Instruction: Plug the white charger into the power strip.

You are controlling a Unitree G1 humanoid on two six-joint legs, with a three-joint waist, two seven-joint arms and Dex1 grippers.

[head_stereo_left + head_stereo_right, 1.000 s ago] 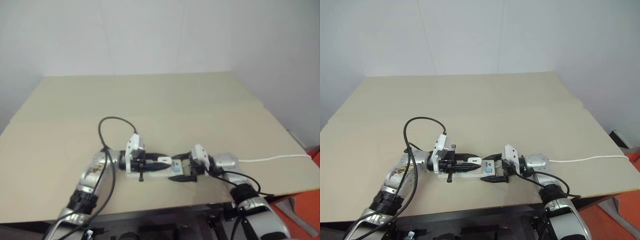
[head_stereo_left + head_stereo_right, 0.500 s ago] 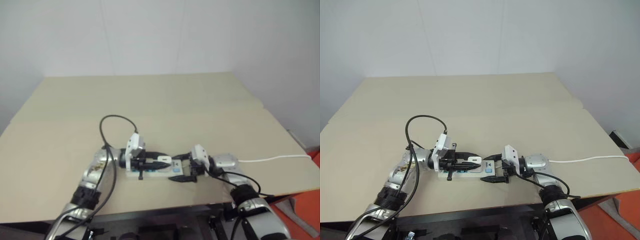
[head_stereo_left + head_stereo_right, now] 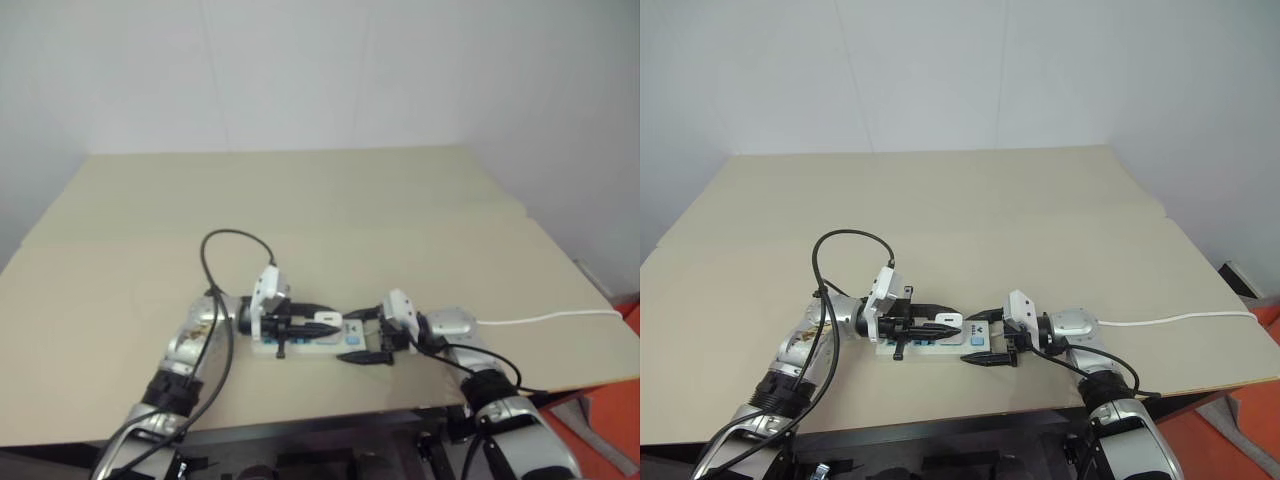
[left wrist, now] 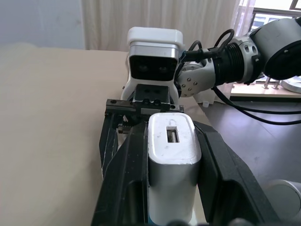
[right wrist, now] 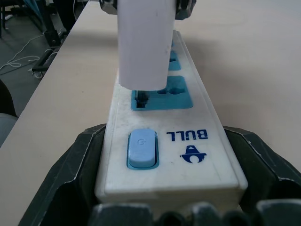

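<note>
The bench (image 3: 970,200) is being viewed from above by both eyes; the power strip (image 5: 164,136) is being faced closely by opposing wrist cameras.

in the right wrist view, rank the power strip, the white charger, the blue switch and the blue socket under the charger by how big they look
1. power strip, widest and longest in view
2. white charger, though nearness and cropping at the top edge make its true size unsure
3. blue socket, partly hidden under the charger
4. blue switch, close to the socket, so this order is unsure
</note>
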